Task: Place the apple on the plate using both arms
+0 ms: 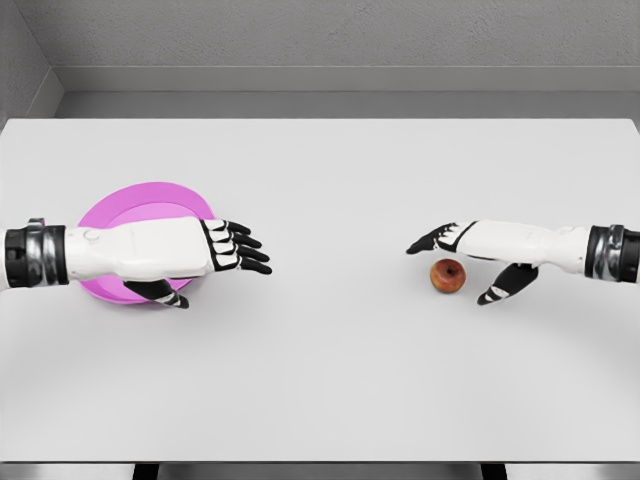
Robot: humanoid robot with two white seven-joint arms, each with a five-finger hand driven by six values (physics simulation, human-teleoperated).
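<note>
The apple (448,275) is seen lying on the white table (340,390), to the right of centre and well apart from the pink plate (140,205), which sits on the left side. Nothing is carried on the plate, so the task is judged to be at an early stage, with the fruit not yet lifted.

The right hand (470,255) is held over the apple, its fingers spread and its thumb reaching down just beside the fruit on the right. No grasp is closed; whether the palm touches the apple cannot be told from this view. The reach is judged to be nearly complete, with the closing of the fingers around the fruit left to be done.

The left hand (215,255) is stretched across the near part of the plate, fingers extended toward the table's centre and holding nothing; its thumb is seen below the forearm against the plate's front rim. Part of the plate is hidden by this arm.

What remains, as far as can be judged: the apple is to be gripped, raised, carried across the open middle of the table and set on the plate, with a part presumably to be taken by the left arm, either in steadying the plate or in receiving the fruit.
</note>
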